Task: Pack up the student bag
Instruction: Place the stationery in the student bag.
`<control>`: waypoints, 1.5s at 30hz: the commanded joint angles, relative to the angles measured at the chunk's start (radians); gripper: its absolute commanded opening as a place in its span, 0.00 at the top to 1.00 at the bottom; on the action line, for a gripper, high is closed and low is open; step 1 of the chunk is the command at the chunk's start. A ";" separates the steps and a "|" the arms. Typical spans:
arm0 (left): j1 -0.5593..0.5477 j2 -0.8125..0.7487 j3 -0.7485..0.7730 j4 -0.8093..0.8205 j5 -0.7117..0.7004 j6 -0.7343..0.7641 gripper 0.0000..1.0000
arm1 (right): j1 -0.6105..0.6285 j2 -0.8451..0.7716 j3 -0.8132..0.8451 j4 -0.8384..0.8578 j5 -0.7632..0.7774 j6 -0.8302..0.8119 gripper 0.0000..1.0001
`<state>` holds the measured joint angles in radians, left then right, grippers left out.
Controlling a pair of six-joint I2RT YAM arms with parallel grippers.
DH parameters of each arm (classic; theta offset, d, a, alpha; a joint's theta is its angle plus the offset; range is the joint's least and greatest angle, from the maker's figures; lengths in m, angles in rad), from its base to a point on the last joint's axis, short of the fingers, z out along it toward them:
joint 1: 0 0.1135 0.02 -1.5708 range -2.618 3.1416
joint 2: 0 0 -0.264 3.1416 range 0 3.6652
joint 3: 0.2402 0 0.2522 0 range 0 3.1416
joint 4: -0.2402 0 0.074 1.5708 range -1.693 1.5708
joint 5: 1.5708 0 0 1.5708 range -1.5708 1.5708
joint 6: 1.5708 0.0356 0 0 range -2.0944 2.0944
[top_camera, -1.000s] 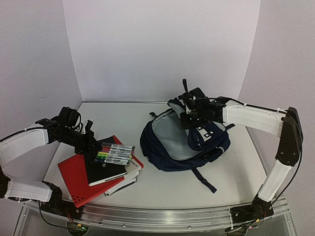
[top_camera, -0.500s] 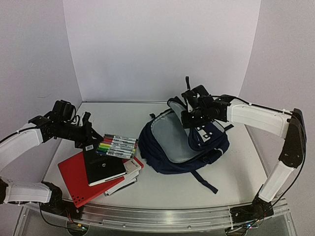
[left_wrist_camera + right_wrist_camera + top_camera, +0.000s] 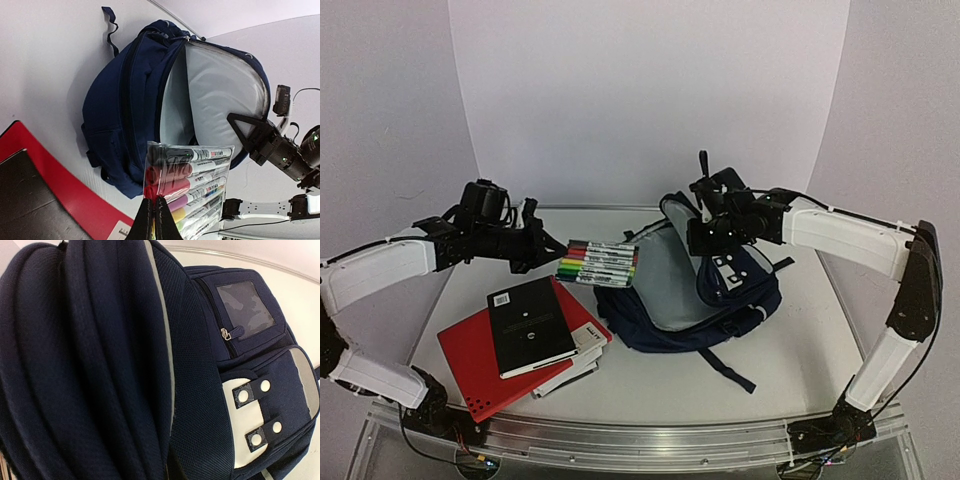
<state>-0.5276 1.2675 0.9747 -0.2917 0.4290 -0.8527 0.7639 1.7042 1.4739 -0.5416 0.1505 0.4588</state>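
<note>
1. Locate student bag (image 3: 650, 312) centre-right on table (image 3: 650, 392), grey-lined mouth open leftward.
2. Note left gripper (image 3: 552, 254) pinching marker pack (image 3: 601, 263) aloft, just left of mouth, markers' long axis pointing inward.
3. Cannot tell right gripper (image 3: 703, 238) closure; sits at front flap.

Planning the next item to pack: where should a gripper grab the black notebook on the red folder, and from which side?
Probably its near edge, approached low from the front: the black notebook lies flat on the red folder, so that edge, where its pages show, offers thickness to pinch.
</note>
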 commanded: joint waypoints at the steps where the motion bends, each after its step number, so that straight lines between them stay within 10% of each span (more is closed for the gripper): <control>1: -0.066 0.114 0.092 0.211 -0.113 -0.078 1.00 | 0.009 -0.061 0.092 0.159 0.044 0.091 1.00; 15: -0.243 0.538 0.322 0.334 -0.501 -0.184 1.00 | 0.082 -0.016 0.156 0.173 0.126 0.133 1.00; 28: -0.316 0.811 0.476 0.468 -0.434 -0.279 0.99 | 0.086 0.036 0.215 0.212 0.050 0.146 1.00; 37: -0.316 0.727 0.430 0.382 -0.417 -0.145 0.55 | 0.085 0.028 0.186 0.212 0.082 0.138 1.00; 45: -0.316 0.716 0.381 0.360 -0.316 -0.161 0.52 | 0.085 0.040 0.193 0.212 0.090 0.131 1.00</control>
<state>-0.8417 2.0185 1.3687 0.0765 0.0346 -1.0180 0.8394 1.7741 1.5970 -0.5300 0.1910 0.5949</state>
